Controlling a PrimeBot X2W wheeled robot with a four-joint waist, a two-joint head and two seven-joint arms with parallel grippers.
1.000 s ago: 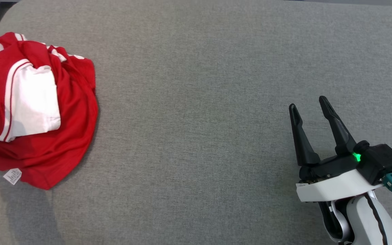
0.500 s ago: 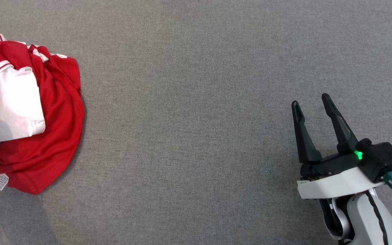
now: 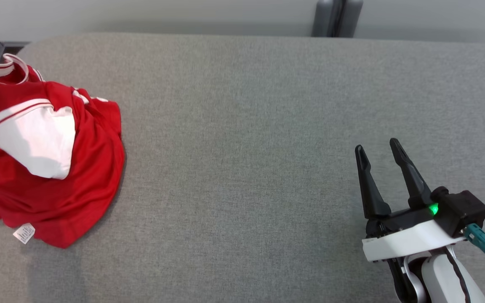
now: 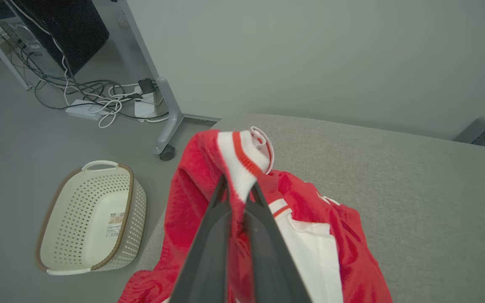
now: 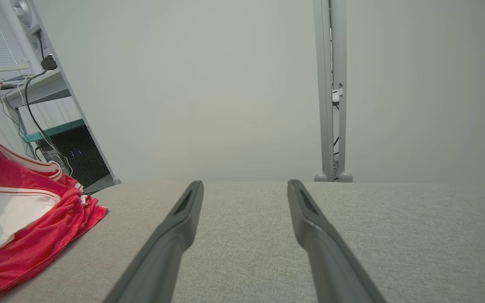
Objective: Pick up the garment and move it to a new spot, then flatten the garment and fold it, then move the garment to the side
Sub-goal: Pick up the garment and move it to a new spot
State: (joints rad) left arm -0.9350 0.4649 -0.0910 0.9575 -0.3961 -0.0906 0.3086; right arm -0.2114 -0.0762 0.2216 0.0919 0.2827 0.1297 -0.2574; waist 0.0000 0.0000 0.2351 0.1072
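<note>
left hand (image 4: 238,184) pinches the red garment (image 3: 86,176), cut off at the edge; right hand (image 3: 376,145) spread apart.

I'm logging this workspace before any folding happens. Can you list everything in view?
garment: one, red with white panels, crumpled at the table's left end, one edge lifted
care label: one, white, at the garment's near hem
table: one, grey fabric top
basket: one, cream with a brown rim, on the floor beside the table
cables: several, black and white, tangled on the floor by the wall
computer tower: one, black, beyond the cables
posts: two, grey, side by side behind the table's far edge
left gripper: one, dark fingers shut on the garment's striped ribbed edge
right gripper: one, dark fingers open, over the table's right side, holding nothing
</note>
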